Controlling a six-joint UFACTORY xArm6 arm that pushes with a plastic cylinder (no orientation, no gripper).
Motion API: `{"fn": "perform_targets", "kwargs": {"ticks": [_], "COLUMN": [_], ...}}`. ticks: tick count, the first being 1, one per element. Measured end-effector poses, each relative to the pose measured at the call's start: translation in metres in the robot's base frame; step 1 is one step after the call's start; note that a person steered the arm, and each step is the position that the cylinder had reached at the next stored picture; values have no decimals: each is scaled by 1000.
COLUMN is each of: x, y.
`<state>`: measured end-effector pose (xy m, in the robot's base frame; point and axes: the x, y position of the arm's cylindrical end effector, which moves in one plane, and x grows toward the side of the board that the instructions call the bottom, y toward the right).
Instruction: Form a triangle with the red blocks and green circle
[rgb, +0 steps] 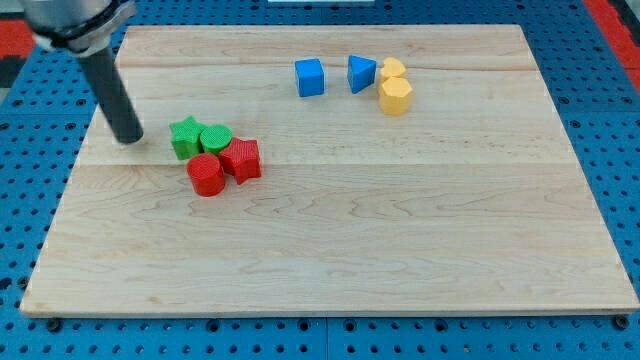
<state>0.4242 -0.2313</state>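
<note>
Now my tip (129, 139), no jaws, rests left of the green star (183, 137).

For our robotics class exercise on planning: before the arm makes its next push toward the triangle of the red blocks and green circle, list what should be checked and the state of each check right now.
1. My tip in view and on the board: ok, at the view's left, just left of the green star.
2. Tip clear of all blocks: ok, a small gap to the green star.
3. Task blocks located: ok, green circle, red cylinder and red block clustered together.
4. Triangle formed: ok roughly, circle on top, reds below; whether they touch, cannot tell.
5. Green star out of the way: not ok, it sits against the green circle.
6. Blue and yellow blocks away from the work: ok, near the view's top.
</note>
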Motion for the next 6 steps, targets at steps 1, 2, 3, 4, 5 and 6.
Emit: {"fn": "perform_targets", "kwargs": {"ticks": [1, 2, 3, 4, 5, 6], "x": [55, 62, 53, 33, 9, -13], "y": [1, 36, 69, 95, 119, 147]}}
